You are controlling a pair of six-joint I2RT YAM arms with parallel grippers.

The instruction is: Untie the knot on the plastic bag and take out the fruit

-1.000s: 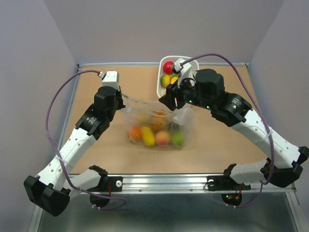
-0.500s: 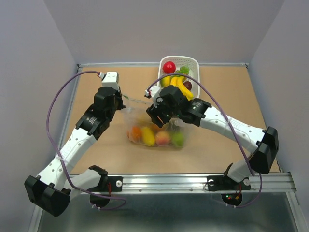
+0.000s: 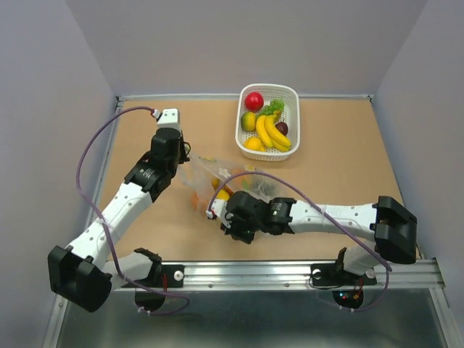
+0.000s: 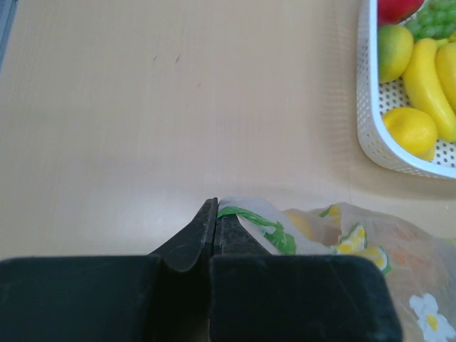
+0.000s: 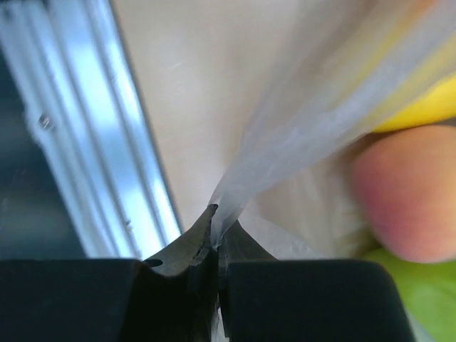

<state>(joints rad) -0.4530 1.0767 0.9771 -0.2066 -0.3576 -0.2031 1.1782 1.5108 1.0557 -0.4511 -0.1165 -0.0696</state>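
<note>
**Bag** (image 3: 214, 171): thin, transparent plastic film, glossy and crinkled, printed in green and yellow; the peach (image 5: 399, 199) beside the film has a smooth, even skin, though it is blurred at close range. **Counter** (image 3: 341, 167): smooth, matt, pale wood-look sheet, bordered on the near side by a bright, reflective metal rail (image 5: 135, 142); the basket (image 4: 365, 100) is white perforated plastic with a slight sheen and holds smooth, shiny bananas (image 4: 427, 71). **Left end effector** (image 4: 214, 214) and **right end effector** (image 5: 215, 217): fingers of matt black plastic.
</note>
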